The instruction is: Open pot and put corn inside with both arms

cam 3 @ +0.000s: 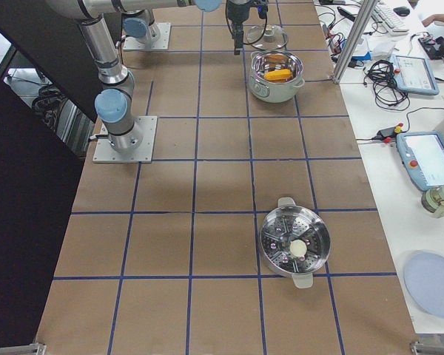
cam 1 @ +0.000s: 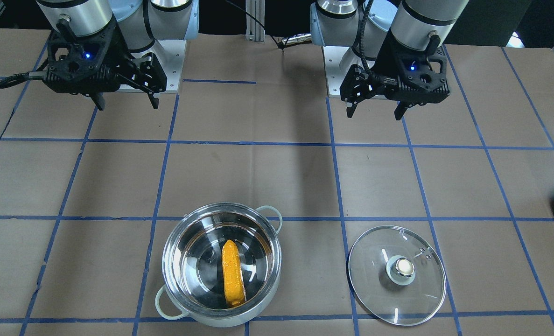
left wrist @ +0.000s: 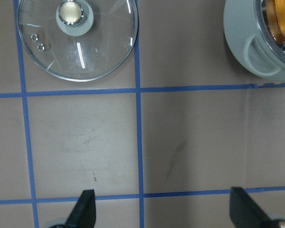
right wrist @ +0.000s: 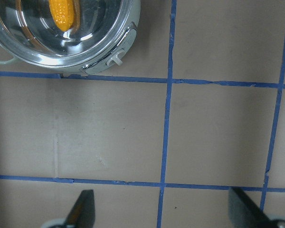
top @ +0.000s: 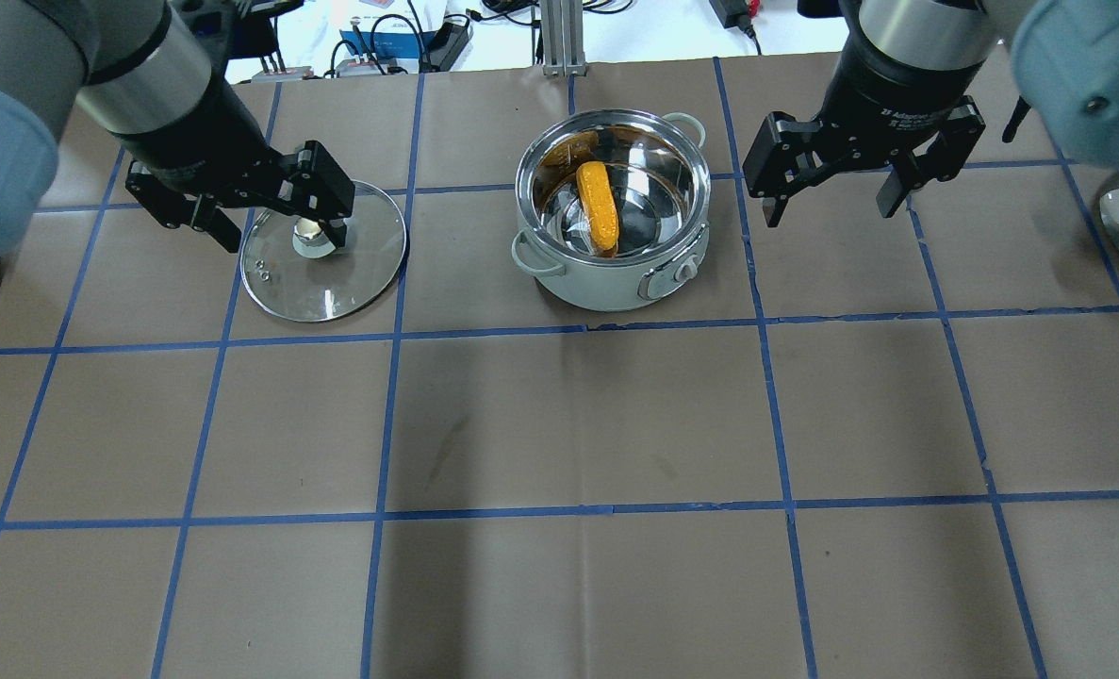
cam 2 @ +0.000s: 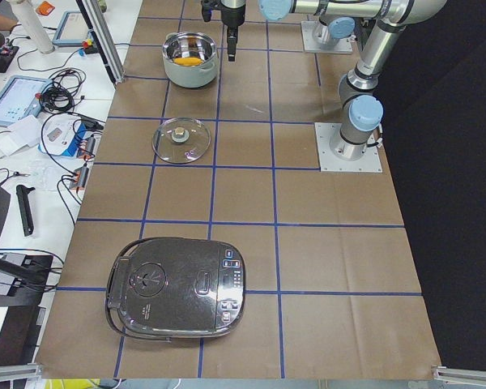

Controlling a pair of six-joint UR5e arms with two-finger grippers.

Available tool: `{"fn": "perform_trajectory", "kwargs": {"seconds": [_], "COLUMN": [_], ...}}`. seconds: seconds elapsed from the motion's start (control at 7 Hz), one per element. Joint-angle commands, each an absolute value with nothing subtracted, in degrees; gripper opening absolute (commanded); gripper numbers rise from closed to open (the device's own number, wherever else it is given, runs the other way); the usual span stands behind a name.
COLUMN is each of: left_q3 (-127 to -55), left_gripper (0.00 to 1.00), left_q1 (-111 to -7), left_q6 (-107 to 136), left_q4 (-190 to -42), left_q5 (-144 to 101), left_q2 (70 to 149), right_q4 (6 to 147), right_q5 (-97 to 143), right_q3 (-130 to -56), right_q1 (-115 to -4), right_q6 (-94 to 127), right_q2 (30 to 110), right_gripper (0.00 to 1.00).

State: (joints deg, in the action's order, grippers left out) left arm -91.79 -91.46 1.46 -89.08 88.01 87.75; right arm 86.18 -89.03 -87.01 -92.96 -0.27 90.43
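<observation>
Both the left gripper (cam 1: 374,113) and the right gripper (cam 1: 128,105) have their fingers spread wide and hold nothing. They point down above the table (top: 578,424), close to the robot's bases. The corn (top: 597,206) lies inside the open pot (top: 616,288) on the far side, and the glass lid (top: 333,278) rests flat, apart from the pot on the robot's left.

Bright, even light is coming from overhead; the pot (cam 1: 192,261) is glaring with mirror reflections at lower centre; the lid (cam 1: 375,289) is flashing white streaks; soft shadows are darkening the table (top: 578,424) mid-frame; the wrist views' bottom edges are looking slightly soft.
</observation>
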Motion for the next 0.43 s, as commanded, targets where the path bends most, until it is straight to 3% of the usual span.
{"fn": "perform_trajectory", "kwargs": {"seconds": [0.0, 0.29], "left_q3": [-92.89, -92.82], "left_gripper": [1.00, 1.00], "left_q1": [-92.46, -92.03], "left_q6": [3.52, 3.43], "left_q4": [-88.86, -89.38], "left_q5": [88.24, 88.68], "left_q2": [86.84, 86.40], "right_q4": [86.13, 86.13], "right_q5": [-88.77, -88.86], "right_q3": [-87.01, -87.01], "right_q1": [-92.90, -92.90], "right_q6": [-0.26, -0.26], "right_q2": [90.44, 90.35], "right_gripper": [0.98, 0.98]}}
